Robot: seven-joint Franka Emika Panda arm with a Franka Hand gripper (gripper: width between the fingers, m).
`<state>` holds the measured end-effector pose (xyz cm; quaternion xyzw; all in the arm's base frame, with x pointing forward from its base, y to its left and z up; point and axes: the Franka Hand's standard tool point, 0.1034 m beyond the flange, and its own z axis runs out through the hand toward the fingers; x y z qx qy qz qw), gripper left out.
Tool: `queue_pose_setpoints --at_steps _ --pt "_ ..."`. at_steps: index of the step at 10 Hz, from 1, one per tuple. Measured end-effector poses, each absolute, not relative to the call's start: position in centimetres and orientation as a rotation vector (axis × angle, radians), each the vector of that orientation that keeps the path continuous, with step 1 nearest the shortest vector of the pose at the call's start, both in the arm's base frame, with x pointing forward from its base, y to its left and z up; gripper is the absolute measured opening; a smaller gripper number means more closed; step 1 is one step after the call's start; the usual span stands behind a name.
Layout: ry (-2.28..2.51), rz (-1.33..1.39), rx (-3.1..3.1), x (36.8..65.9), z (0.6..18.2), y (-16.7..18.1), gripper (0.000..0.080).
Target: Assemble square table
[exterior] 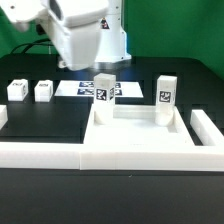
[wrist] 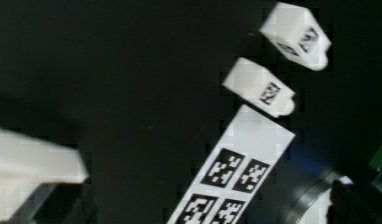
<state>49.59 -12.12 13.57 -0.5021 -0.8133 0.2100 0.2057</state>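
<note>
The white square slab (exterior: pixel 135 128) lies flat inside the fence, with two tagged leg blocks standing upright at its far corners (exterior: pixel 105 92) (exterior: pixel 165 97). Two more leg blocks lie loose on the black table at the exterior view's left (exterior: pixel 17 90) (exterior: pixel 43 90); the wrist view shows them side by side (wrist: pixel 294 35) (wrist: pixel 262 85). My gripper (exterior: pixel 72 60) hangs above the table behind the slab, over the marker board (wrist: pixel 241 165). In the wrist view the jaws (wrist: pixel 197 208) stand wide apart with nothing between them; the fingers are only dark shapes at the frame's edge.
The low white rail fence (exterior: pixel 100 155) runs along the front and up both sides (exterior: pixel 205 125). The marker board (exterior: pixel 88 88) lies flat behind the slab. A blurred white edge (wrist: pixel 28 165) shows in the wrist view; which part it is I cannot tell. A green backdrop stands behind.
</note>
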Motion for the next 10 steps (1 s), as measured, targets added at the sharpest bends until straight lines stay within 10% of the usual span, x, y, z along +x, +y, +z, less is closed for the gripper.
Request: queue_pose_setpoints --at_steps 10 --pt "-1.407 0.671 -2.595 44.8 11.2 -15.6 0.0649"
